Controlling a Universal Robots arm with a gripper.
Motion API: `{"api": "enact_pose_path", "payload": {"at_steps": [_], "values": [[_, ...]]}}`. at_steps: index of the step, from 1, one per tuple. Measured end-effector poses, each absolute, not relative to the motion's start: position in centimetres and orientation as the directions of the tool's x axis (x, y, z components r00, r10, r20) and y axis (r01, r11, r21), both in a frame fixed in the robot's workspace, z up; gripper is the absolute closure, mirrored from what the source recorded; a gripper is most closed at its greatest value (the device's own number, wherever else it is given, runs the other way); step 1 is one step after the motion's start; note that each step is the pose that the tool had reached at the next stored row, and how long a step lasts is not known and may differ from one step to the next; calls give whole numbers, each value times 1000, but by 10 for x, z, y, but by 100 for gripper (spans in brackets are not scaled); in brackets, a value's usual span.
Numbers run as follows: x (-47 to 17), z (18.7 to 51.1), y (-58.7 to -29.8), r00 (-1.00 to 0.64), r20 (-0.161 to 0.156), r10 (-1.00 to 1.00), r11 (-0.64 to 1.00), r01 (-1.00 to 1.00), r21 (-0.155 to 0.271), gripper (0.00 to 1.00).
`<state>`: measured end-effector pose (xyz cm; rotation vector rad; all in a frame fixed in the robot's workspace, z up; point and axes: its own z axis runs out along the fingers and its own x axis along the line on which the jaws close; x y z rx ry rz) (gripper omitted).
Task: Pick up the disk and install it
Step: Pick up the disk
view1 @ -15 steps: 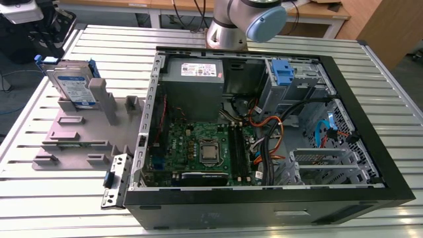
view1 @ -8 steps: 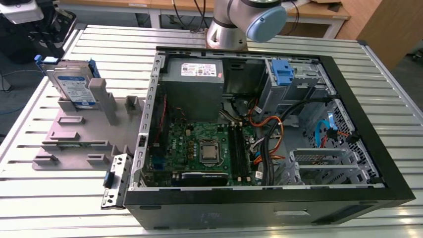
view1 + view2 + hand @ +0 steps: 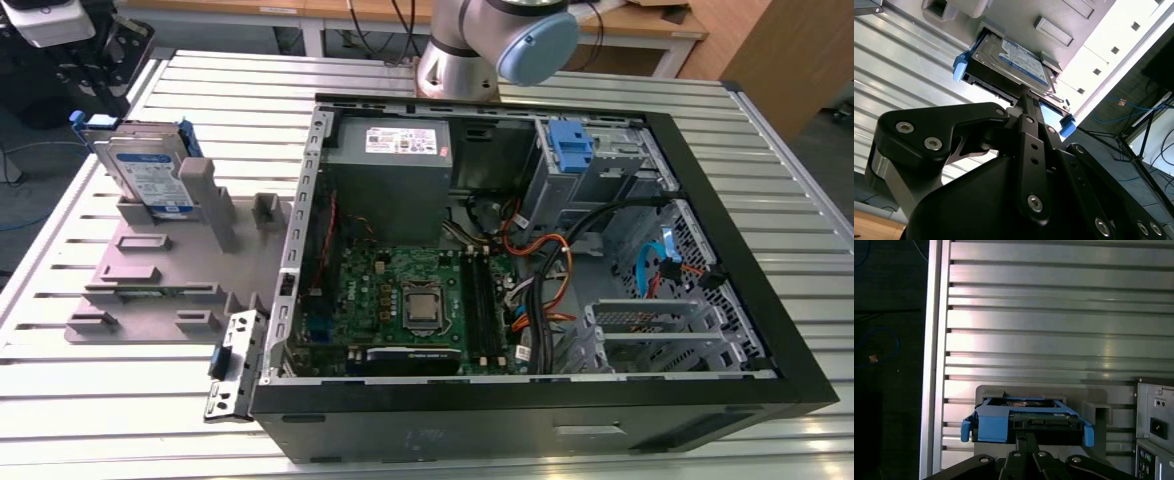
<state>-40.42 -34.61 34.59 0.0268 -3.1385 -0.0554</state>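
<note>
The disk (image 3: 144, 170) stands on edge in a grey slotted holder (image 3: 160, 260) at the exterior view's left, with its white-and-blue label facing out and blue rails along its edges. It also appears in both wrist views, disk (image 3: 1014, 62) and disk (image 3: 1024, 417), still seated in the holder. My gripper (image 3: 91, 105) hangs just above the disk's upper edge. In both wrist views the gripper (image 3: 1026, 100) (image 3: 1026, 437) has its fingers drawn together, shut, with the tips at the middle of the disk's near edge. Nothing is lifted.
An open computer case (image 3: 747, 300) lies on the slatted metal table (image 3: 160, 400). Inside it are a motherboard (image 3: 414, 300), a grey power supply (image 3: 394, 150), loose cables, and a drive cage with a blue bracket (image 3: 570, 145). The arm's base (image 3: 481, 50) stands behind the case.
</note>
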Motion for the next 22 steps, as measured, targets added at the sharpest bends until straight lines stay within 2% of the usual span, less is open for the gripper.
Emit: {"api": "enact_pose_path", "payload": {"at_steps": [22], "values": [[-404,346,-346,-999,2,-35,999,-34,35,89]]}}
